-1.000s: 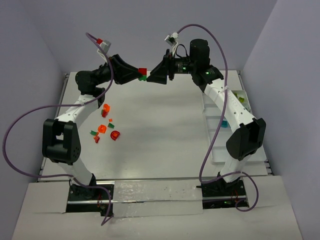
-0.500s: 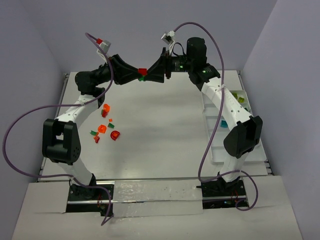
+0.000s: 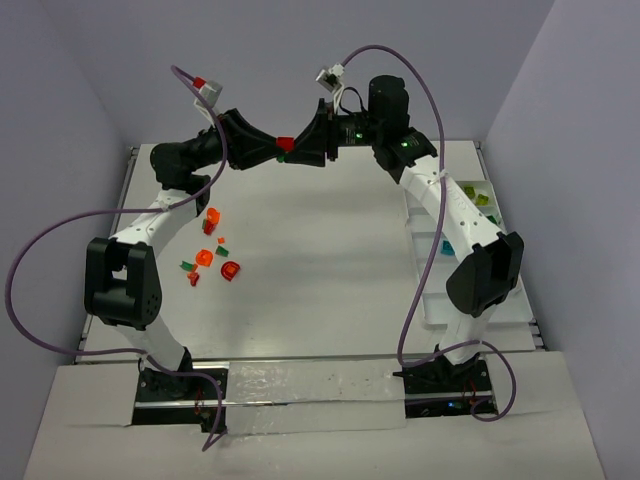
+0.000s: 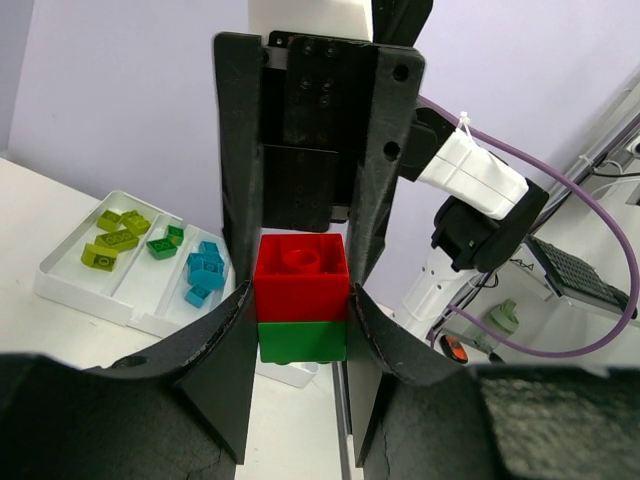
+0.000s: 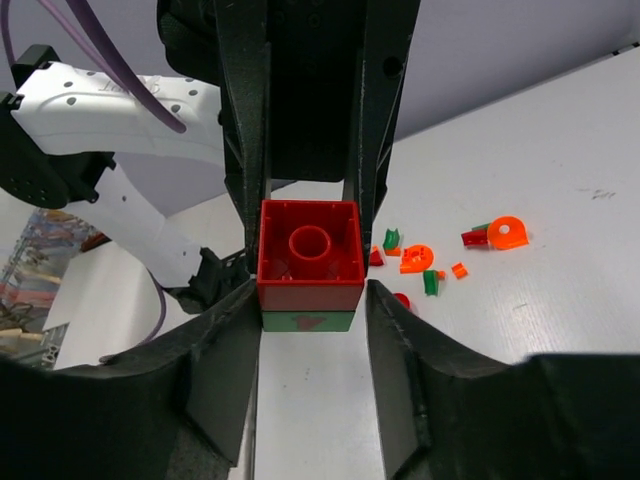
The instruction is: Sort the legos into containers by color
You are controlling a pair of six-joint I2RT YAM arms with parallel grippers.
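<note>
A red lego (image 3: 285, 143) stacked on a dark green lego (image 3: 284, 156) hangs in the air over the table's far edge. My left gripper (image 3: 275, 150) is shut on the stack; in the left wrist view its fingers press both sides of the red lego (image 4: 300, 278) and green lego (image 4: 302, 340). My right gripper (image 3: 298, 150) faces it from the other side. Its jaws straddle the red lego (image 5: 310, 255), with a thin gap on the right side. The containers (image 3: 428, 300) lie along the right edge, holding lime legos (image 4: 115, 235), dark green legos (image 4: 165, 243) and teal legos (image 4: 203, 272).
Loose legos lie on the left of the table: an orange one (image 3: 211, 215), another orange one (image 3: 204, 257), a red one (image 3: 230, 270) and small green ones (image 3: 187, 265). Purple cables loop above and beside both arms. Walls close the table at the back and sides.
My right gripper has moved left onto the stack that the left gripper holds, and its jaws have narrowed around it. The left arm has stayed still.
</note>
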